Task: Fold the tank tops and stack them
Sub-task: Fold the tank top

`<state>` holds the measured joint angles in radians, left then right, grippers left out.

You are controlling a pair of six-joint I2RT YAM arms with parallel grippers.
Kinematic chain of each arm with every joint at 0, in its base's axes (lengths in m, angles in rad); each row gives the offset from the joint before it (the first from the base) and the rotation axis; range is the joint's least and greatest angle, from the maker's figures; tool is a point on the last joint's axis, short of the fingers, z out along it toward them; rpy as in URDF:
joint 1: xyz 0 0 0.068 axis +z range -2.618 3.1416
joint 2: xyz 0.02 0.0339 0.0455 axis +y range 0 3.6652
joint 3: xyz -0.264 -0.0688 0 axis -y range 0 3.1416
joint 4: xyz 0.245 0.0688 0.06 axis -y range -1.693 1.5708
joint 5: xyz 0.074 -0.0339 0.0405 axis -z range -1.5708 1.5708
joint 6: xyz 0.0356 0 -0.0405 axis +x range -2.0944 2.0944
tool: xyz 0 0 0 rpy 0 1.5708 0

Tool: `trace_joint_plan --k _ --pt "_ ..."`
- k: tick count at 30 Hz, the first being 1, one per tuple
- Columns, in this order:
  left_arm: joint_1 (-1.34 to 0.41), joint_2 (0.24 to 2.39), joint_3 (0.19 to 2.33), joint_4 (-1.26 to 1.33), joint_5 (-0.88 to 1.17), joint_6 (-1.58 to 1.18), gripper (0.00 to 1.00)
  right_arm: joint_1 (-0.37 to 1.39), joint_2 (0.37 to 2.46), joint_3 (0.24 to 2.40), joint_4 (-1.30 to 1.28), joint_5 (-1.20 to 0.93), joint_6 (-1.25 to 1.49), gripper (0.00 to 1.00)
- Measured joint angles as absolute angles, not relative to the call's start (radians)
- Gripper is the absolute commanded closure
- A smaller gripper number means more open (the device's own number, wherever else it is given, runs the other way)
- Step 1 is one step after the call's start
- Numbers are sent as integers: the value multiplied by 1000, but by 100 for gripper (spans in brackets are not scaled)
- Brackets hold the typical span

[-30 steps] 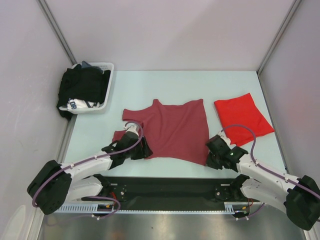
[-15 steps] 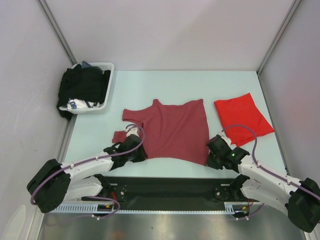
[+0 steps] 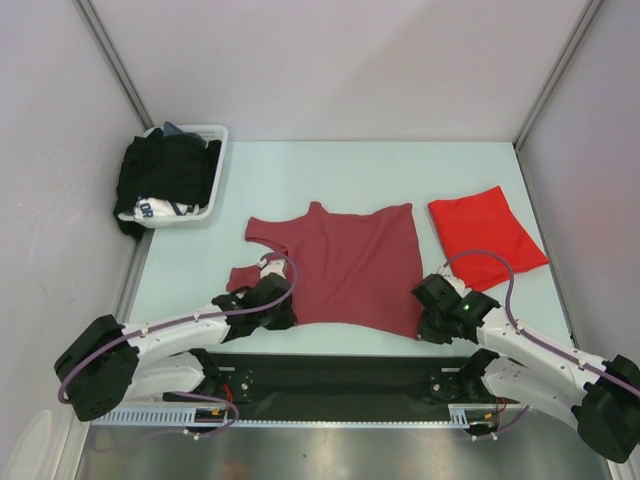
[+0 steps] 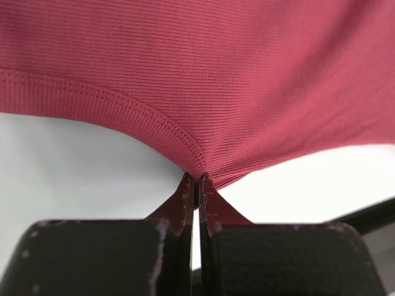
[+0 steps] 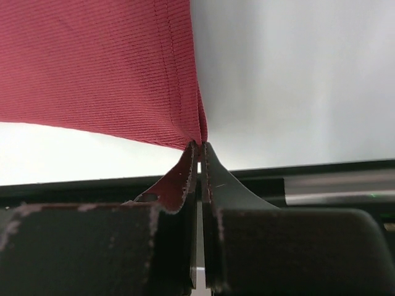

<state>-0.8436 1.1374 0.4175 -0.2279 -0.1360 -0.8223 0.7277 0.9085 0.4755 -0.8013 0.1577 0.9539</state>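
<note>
The maroon tank top [image 3: 345, 265] lies spread flat in the middle of the table. My left gripper [image 3: 283, 312] is shut on its near left hem; in the left wrist view the ribbed maroon cloth [image 4: 222, 80] is pinched at the fingertips [image 4: 185, 191]. At the near right corner of the same top my right gripper [image 3: 427, 322] is also shut, the cloth [image 5: 99, 68] caught between its tips [image 5: 199, 148]. One strap piece [image 3: 241, 275] lies to the left. The bright red tank top [image 3: 486, 237] rests folded at the right, away from both grippers.
A white basket [image 3: 214, 133] at the back left holds black garments [image 3: 165, 170] and a white cloth with dark lettering [image 3: 150, 210]. Pale walls enclose the table on three sides. A dark rail [image 3: 340, 375] runs along the near edge between the arm bases.
My left gripper shifted slightly toward the front edge at the maroon top's near left hem and closed on it. The near hem has been drawn slightly toward the front edge. The right gripper stayed clamped.
</note>
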Motion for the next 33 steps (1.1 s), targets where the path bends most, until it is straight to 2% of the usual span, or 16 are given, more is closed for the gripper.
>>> trace_joint_plan --k 9,15,21,33 --pt "-904 1089 391 -253 -116 -857 99 730 883 522 -886 196 973 99" --pt "-880 1093 495 -404 -114 -828 99 721 932 579 -881 228 959 99" --pt "-782 1148 645 -445 -84 -757 98 618 1003 649 -832 226 876 100" --pt "-648 1332 780 -455 -22 -659 98 410 1204 786 -683 180 712 100"
